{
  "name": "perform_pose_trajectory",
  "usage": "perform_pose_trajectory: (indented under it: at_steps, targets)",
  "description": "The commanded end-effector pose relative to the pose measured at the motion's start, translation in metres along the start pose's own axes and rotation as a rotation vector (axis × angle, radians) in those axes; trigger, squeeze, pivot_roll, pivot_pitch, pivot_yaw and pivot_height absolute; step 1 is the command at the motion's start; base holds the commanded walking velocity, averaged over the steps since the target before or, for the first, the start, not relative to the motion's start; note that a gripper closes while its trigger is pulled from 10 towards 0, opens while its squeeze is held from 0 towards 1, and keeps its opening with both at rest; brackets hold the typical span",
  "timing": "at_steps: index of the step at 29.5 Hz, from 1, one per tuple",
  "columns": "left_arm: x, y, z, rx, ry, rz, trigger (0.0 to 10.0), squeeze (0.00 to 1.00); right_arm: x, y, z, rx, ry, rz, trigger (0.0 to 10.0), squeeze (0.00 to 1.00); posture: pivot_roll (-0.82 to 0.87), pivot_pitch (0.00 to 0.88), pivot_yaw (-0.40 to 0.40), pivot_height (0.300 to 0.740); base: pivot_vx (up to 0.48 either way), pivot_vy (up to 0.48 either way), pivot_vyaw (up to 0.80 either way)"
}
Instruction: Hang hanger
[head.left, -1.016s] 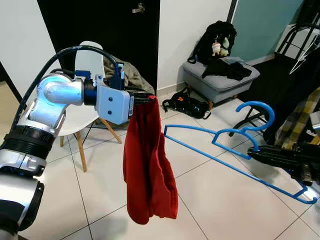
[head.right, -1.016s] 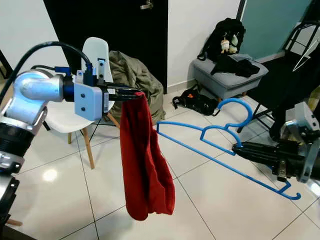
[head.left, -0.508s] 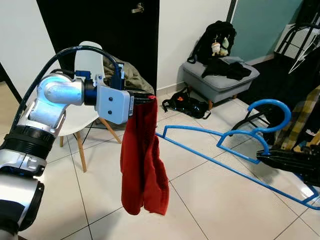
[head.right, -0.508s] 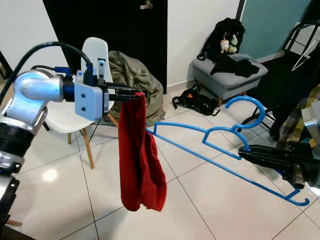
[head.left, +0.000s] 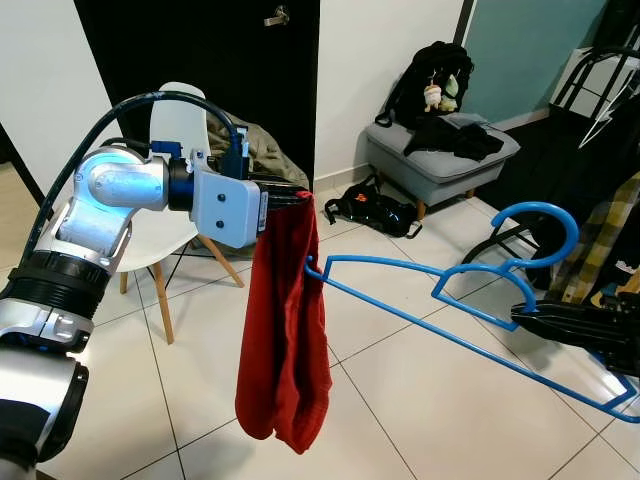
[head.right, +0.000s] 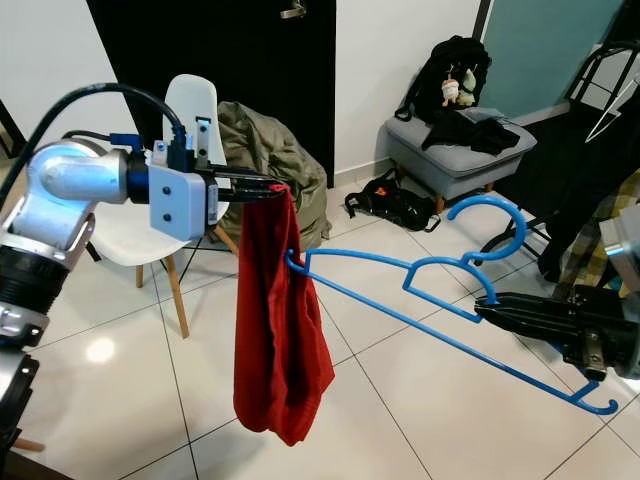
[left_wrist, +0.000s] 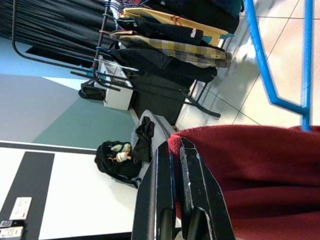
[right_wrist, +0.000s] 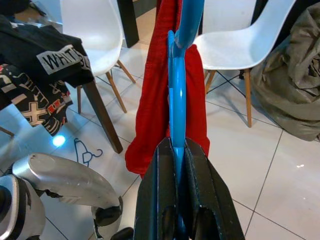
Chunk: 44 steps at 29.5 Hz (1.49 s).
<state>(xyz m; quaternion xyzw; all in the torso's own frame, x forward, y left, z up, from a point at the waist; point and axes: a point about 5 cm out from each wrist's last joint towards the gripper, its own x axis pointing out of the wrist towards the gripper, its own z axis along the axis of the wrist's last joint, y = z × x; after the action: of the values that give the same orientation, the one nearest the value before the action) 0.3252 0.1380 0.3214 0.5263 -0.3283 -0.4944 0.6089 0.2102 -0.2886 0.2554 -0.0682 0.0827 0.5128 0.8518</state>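
So the blue hanger (head.left: 470, 300) is pinched in the right gripper (head.right: 490, 312), fingers closed on the neck just under the hook. From there the hanger runs long-ways out toward the robot's left, hook (head.left: 540, 225) curling up just above the fingers and the far shoulder tip touching the red cloth (head.left: 285, 330). Its long axis is roughly level, dropping a bit toward the right gripper's side. In the right wrist view the hanger (right_wrist: 179, 85) goes straight out from between the fingers, with the cloth (right_wrist: 160, 90) right behind its far end.

The right arm sits low at the robot's right, fingers aimed across toward the left. The left arm is bent and raised, left gripper (head.left: 295, 193) pointing right, fingers clamped on the top edge of the cloth, which hangs straight down above the tiled floor (head.left: 440, 400). A white chair (head.left: 165, 240) stands behind the left arm.
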Motion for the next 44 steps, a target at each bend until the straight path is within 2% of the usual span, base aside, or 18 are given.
perform_pose_trajectory:
  at_steps: [1,10,13,15,16,17,19,20,23,26,27,28,29,31,33,36,40,44]
  targets:
    - [0.001,0.011,0.008,0.041,-0.027,0.016,10.0,0.00,0.002,0.000,0.000,-0.021,0.022,-0.004,10.0,0.00,-0.04,0.060,0.016,0.740,0.000,0.000,0.00]
    - [0.001,0.013,0.010,0.046,-0.034,0.021,10.0,0.00,0.001,-0.004,-0.005,-0.023,0.061,-0.042,10.0,0.00,-0.04,0.060,0.016,0.740,0.000,0.000,0.00]
    - [0.003,0.015,0.014,0.043,-0.055,0.030,10.0,0.00,0.006,-0.005,-0.008,-0.021,0.067,-0.055,10.0,0.00,-0.05,0.064,0.017,0.740,0.000,0.000,0.00]
    - [0.006,0.016,0.017,0.036,-0.079,0.038,10.0,0.00,0.013,-0.007,-0.012,-0.025,0.072,-0.067,10.0,0.00,-0.05,0.064,0.015,0.740,0.000,0.000,0.00]
    - [0.009,0.016,0.021,0.030,-0.102,0.043,10.0,0.00,0.022,-0.007,-0.014,-0.027,0.062,-0.069,10.0,0.00,-0.05,0.063,0.015,0.740,0.000,0.000,0.00]
    - [0.009,0.016,0.021,0.030,-0.102,0.043,10.0,0.00,0.022,-0.007,-0.014,-0.027,0.062,-0.069,10.0,0.00,-0.05,0.063,0.015,0.740,0.000,0.000,0.00]
    - [0.015,0.015,0.024,0.018,-0.132,0.047,10.0,0.00,0.044,-0.007,-0.016,-0.029,0.025,-0.064,10.0,0.00,-0.04,0.062,0.016,0.740,0.000,0.000,0.00]
    - [0.015,0.015,0.024,0.018,-0.132,0.047,10.0,0.00,0.044,-0.007,-0.016,-0.029,0.025,-0.064,10.0,0.00,-0.04,0.062,0.016,0.740,0.000,0.000,0.00]
    - [0.024,0.013,0.030,0.000,-0.177,0.050,10.0,0.00,0.071,-0.006,-0.018,-0.041,-0.005,-0.039,10.0,0.00,-0.04,0.057,0.019,0.740,0.000,0.000,0.00]
    - [0.024,0.013,0.030,0.000,-0.177,0.050,10.0,0.00,0.071,-0.006,-0.018,-0.041,-0.005,-0.039,10.0,0.00,-0.04,0.057,0.019,0.740,0.000,0.000,0.00]
    - [0.030,0.010,0.033,-0.005,-0.203,0.041,10.0,0.00,0.083,-0.005,-0.016,-0.052,-0.027,-0.013,10.0,0.00,-0.04,0.053,0.023,0.740,0.000,0.000,0.00]
    - [0.030,0.010,0.033,-0.005,-0.203,0.041,10.0,0.00,0.083,-0.005,-0.016,-0.052,-0.027,-0.013,10.0,0.00,-0.04,0.053,0.023,0.740,0.000,0.000,0.00]
    - [0.036,0.006,0.036,-0.008,-0.225,0.027,10.0,0.00,0.093,-0.004,-0.014,-0.053,-0.052,0.008,10.0,0.00,-0.04,0.051,0.025,0.740,0.000,0.000,0.00]
    - [0.041,0.002,0.037,-0.009,-0.238,0.017,10.0,0.00,0.100,-0.003,-0.012,-0.054,-0.068,0.022,10.0,0.00,-0.04,0.051,0.025,0.740,0.000,0.000,0.00]
    - [0.051,-0.006,0.042,0.004,-0.268,-0.024,10.0,0.00,0.120,0.007,-0.013,-0.045,-0.094,0.100,10.0,0.00,-0.04,0.043,0.022,0.740,0.000,0.000,0.00]
    - [0.051,-0.006,0.042,0.004,-0.268,-0.024,10.0,0.00,0.120,0.007,-0.013,-0.045,-0.094,0.100,10.0,0.00,-0.04,0.043,0.022,0.740,0.000,0.000,0.00]
    - [0.055,-0.009,0.045,0.013,-0.279,-0.049,10.0,0.00,0.131,0.014,-0.016,-0.038,-0.099,0.146,10.0,0.00,-0.04,0.042,0.025,0.740,0.000,0.000,0.00]
    - [0.053,-0.005,0.046,0.044,-0.278,-0.117,10.0,0.00,0.145,0.024,-0.018,-0.021,-0.130,0.199,10.0,0.00,-0.03,0.036,0.028,0.740,0.000,0.000,0.00]
